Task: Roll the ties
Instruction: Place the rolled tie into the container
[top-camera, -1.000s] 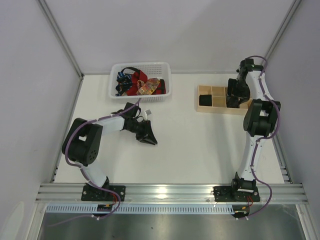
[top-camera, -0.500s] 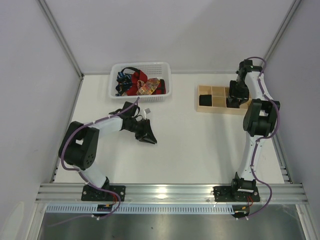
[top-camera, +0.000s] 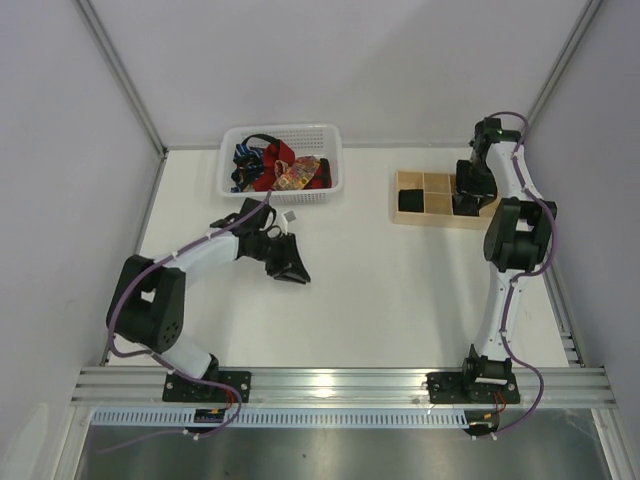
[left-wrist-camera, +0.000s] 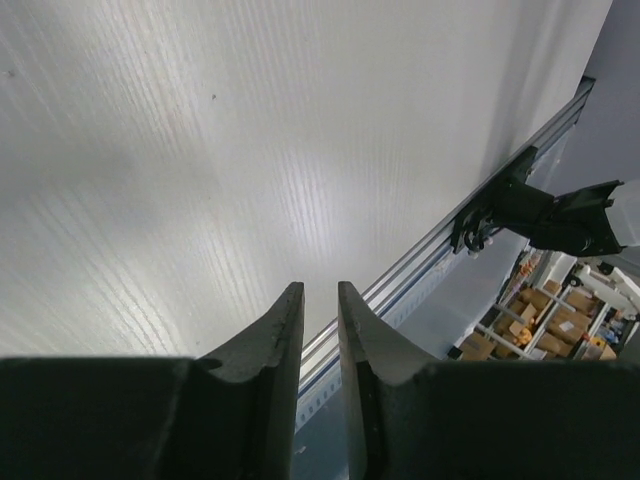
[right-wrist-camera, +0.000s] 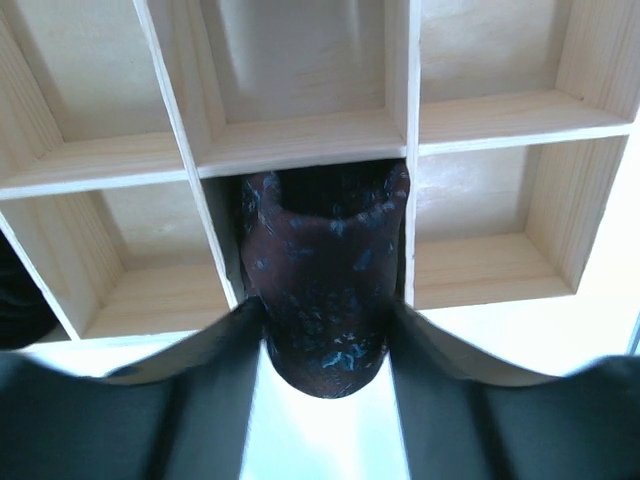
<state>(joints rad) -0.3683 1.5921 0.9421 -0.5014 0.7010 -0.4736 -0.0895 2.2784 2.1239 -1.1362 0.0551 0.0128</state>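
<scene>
A dark brown rolled tie (right-wrist-camera: 325, 270) with blue flecks stands in the tray's near middle compartment. My right gripper (right-wrist-camera: 325, 306) is part open around it, one finger at each side. From above, that gripper (top-camera: 468, 200) sits at the tray's right half and hides the roll. Another dark roll (top-camera: 410, 200) fills the tray's left compartment. Several loose ties (top-camera: 280, 168), red, blue and orange-patterned, lie heaped in the basket. My left gripper (top-camera: 292, 272) hovers low over the bare table in front of the basket. Its jaws (left-wrist-camera: 320, 290) stand a narrow slit apart, with nothing between them.
The white mesh basket (top-camera: 325, 150) stands at the back left. The pale wooden tray (top-camera: 430, 218) with square compartments (right-wrist-camera: 300, 140) is at the back right. The metal rail (left-wrist-camera: 420, 265) and the right arm's base (left-wrist-camera: 530, 210) run along the table's near edge.
The right jaws have narrowed around the dark roll in the tray. The left arm's elbow has swung leftward, and its gripper has shifted slightly back and left.
</scene>
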